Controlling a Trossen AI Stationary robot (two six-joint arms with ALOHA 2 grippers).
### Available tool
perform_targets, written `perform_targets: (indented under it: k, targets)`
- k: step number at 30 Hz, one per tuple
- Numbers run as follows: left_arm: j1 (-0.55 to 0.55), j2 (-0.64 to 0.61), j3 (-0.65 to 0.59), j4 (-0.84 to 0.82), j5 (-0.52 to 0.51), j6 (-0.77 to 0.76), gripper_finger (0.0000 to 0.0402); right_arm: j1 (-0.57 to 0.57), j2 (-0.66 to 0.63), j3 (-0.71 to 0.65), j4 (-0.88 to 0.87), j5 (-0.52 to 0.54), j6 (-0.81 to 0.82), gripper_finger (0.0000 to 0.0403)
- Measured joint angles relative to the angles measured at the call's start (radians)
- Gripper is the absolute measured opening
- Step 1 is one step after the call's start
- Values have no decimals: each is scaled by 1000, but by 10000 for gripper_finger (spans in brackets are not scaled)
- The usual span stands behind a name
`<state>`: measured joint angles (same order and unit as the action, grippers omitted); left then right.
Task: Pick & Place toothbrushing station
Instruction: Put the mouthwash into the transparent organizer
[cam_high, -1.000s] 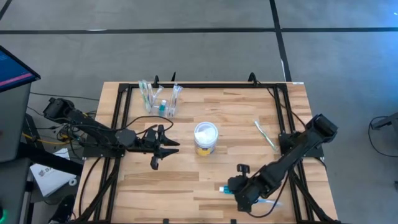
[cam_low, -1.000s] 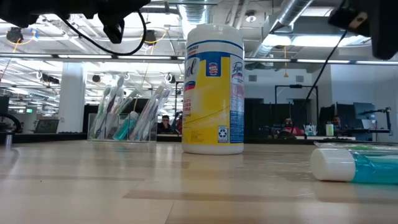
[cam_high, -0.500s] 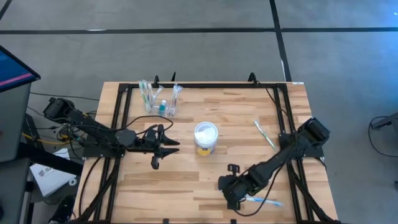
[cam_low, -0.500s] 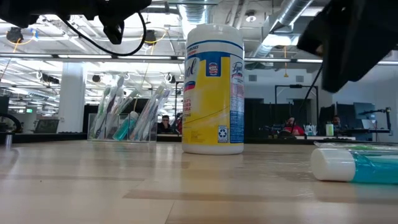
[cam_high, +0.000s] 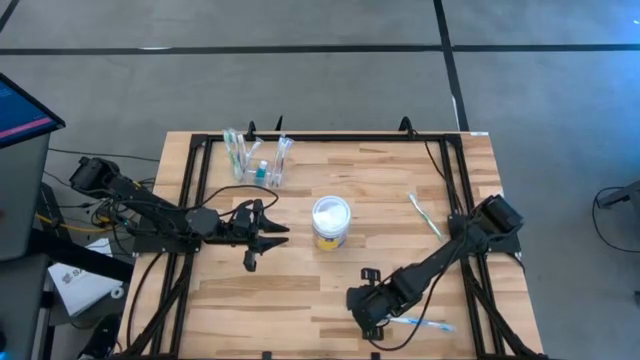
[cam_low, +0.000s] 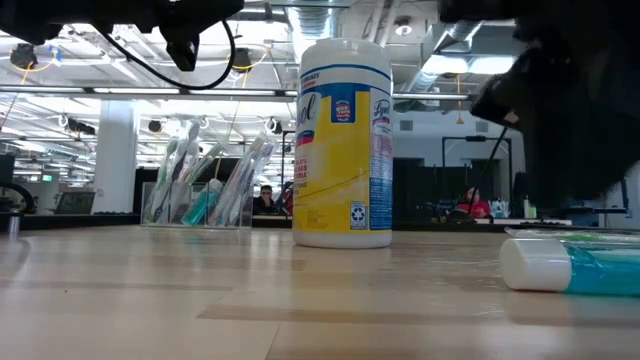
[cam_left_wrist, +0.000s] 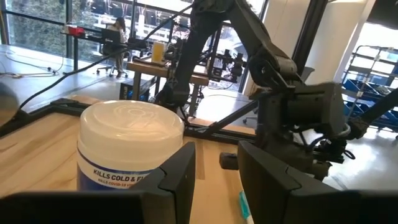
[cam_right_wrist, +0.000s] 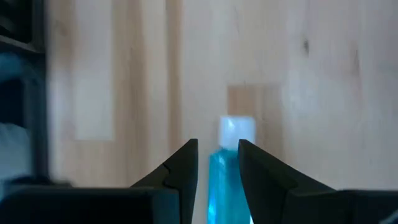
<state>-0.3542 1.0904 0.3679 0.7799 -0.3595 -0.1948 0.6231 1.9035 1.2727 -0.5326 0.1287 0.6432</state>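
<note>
The toothbrushing station (cam_high: 258, 162) is a clear plastic stand with several brushes in its cups; it rests on its base at the table's far left and shows in the low view (cam_low: 200, 190). My left gripper (cam_high: 272, 236) is open and empty, left of the white-topped wipes tub (cam_high: 331, 220). My right gripper (cam_high: 362, 300) is open near the table's near edge, pointing down over a blue tube with a white cap (cam_right_wrist: 226, 163) that lies on its side on the table (cam_low: 570, 265). Its fingers stand on either side of the tube, above it.
A toothbrush (cam_high: 425, 216) lies at the table's right side and another (cam_high: 425, 323) by the near edge, right of my right gripper. The wipes tub (cam_left_wrist: 129, 146) stands mid-table, close in front of my left gripper. A black frame (cam_high: 195, 170) borders the table.
My right gripper has gone toward the table's left edge and down, and now stands over the blue tube, which has stayed where it lay.
</note>
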Motion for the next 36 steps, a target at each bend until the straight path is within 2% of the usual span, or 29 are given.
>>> perform_targets:
  k: [18,36]
  targets:
    - [0,0,-1,2,0,4,114,-27,37,-2,-9,-9,-21,105]
    - [0,0,-1,2,0,7,114,-29,61,0,7,-60,-52,105]
